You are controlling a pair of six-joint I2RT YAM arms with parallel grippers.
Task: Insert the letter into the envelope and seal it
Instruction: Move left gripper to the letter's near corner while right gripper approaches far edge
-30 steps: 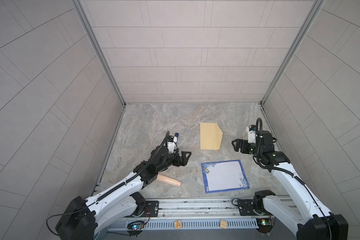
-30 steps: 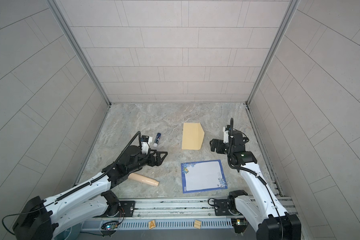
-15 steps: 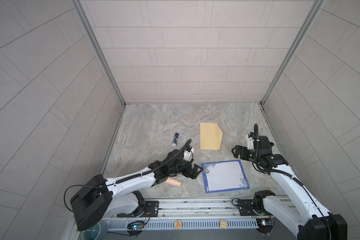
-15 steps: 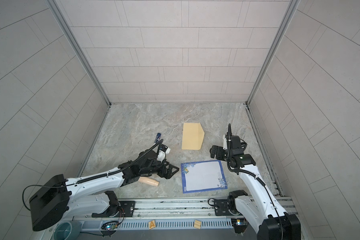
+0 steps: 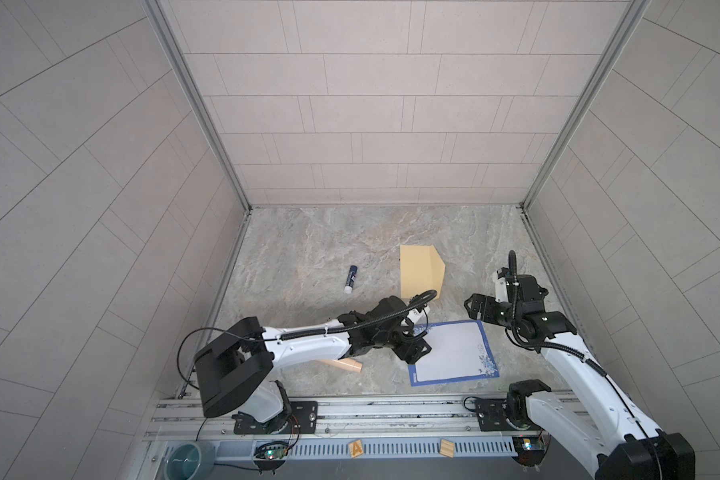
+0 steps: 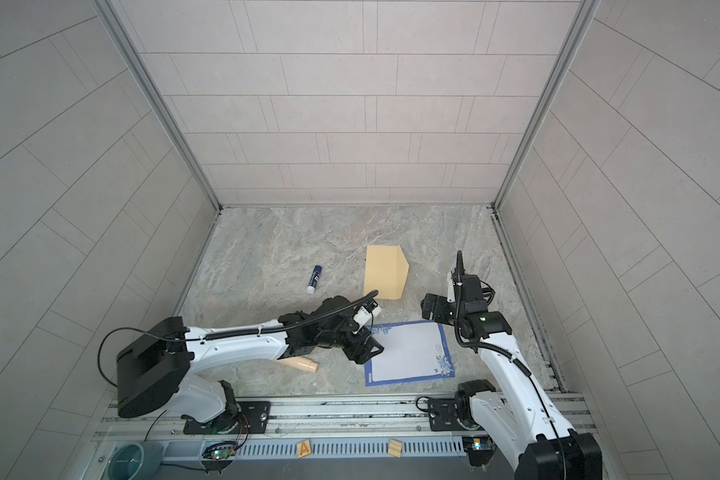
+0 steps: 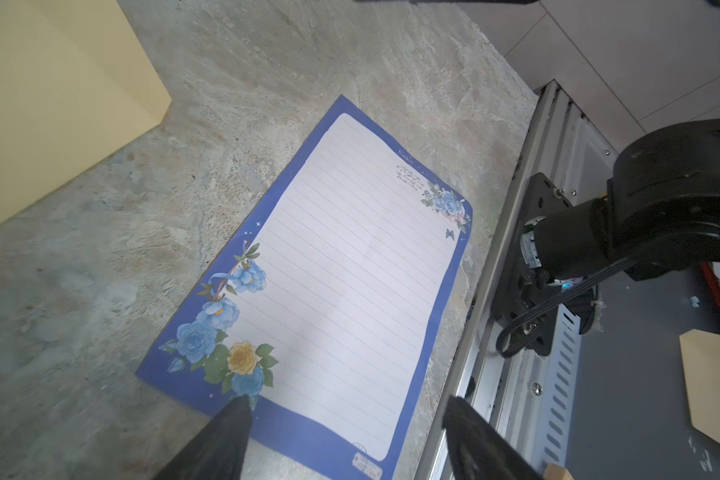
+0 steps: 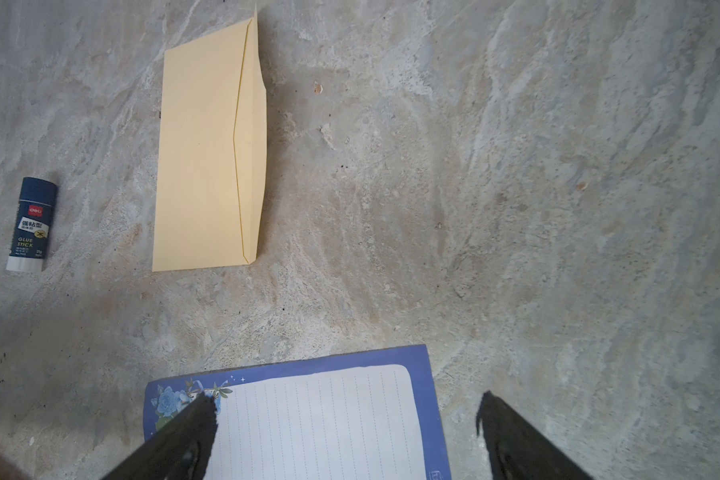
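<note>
My left gripper (image 7: 347, 405) hangs low over the letter (image 7: 350, 270), jaws spread and pinching nothing. One fingertip (image 7: 229, 428) sits at the blue border beside the flowered corner, and the other is out past the sheet's far side. My right gripper (image 8: 345, 399) waits wide open and empty above the opposite end of the same sheet.

The letter lies flat on the marbled table (image 5: 308, 249), near the front rail (image 5: 350, 409) and between my two arms. The envelope (image 5: 420, 272) rests further back, clear of it, and a glue stick (image 5: 351, 279) lies off to one side.

I judge the sheet to be thin, light and limp. It should weigh almost nothing, sag from wherever I lift it, and crease if I squeeze it carelessly. Pressed flat to the stone, it offers no raised edge, so a corner or short edge looks like the place to hold it, with the fingertips working under the border and not down on the middle. It is larger than the envelope, so I expect it will have to be folded.

The page is white and ruled with faint lines, inside a deep blue border. Blue roses and one yellow bloom fill one corner, and a smaller blue spray marks another. The envelope is plain tan, its angled flap showing.
</note>
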